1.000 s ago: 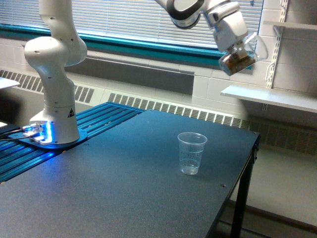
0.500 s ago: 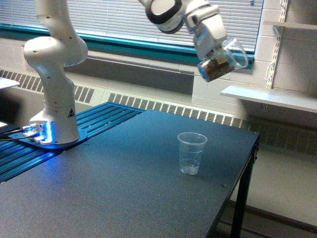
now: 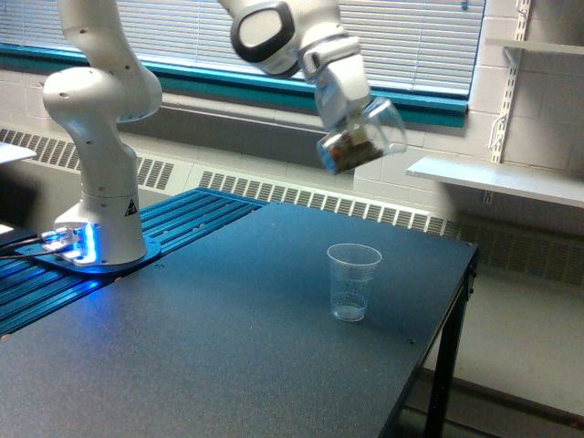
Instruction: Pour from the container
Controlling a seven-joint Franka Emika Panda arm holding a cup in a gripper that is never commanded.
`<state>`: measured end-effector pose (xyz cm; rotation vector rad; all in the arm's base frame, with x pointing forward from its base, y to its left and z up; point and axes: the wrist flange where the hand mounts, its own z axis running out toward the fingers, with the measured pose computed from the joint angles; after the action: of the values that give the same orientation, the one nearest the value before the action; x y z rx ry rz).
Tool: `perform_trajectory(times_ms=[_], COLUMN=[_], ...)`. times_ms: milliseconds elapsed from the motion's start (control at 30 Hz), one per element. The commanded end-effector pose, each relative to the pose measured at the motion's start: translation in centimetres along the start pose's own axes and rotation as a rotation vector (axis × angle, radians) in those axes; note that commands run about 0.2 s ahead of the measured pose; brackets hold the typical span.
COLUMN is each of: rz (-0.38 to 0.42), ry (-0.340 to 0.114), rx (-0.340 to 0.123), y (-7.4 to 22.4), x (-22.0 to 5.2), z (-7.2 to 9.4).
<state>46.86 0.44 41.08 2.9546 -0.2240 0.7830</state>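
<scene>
The white arm (image 3: 96, 100) rose from its round base (image 3: 96, 251) at the far left of the scene, where a blue light glowed low on the mount. Its lower column stood upright, bulged at a rounded joint, then ran up out of the top of the picture. The upper links came back into view near the top centre, at a grey-ringed joint (image 3: 265, 35), and from there the wrist slanted down and to the right. The hand (image 3: 351, 123) hung high in the air, tilted, its fingers closed around the container (image 3: 370, 137), which it carried leaning on its side. The fingers themselves were too blurred to make out singly.
</scene>
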Motion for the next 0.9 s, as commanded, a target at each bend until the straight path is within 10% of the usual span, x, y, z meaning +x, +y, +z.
perform_trajectory(times_ms=[33, 900], rz=[-0.011, -0.055], ry=[-0.009, -0.154], rx=[-0.016, -0.132], y=[1.1, 4.6], x=[-1.6, -6.4], z=[0.4, 3.7])
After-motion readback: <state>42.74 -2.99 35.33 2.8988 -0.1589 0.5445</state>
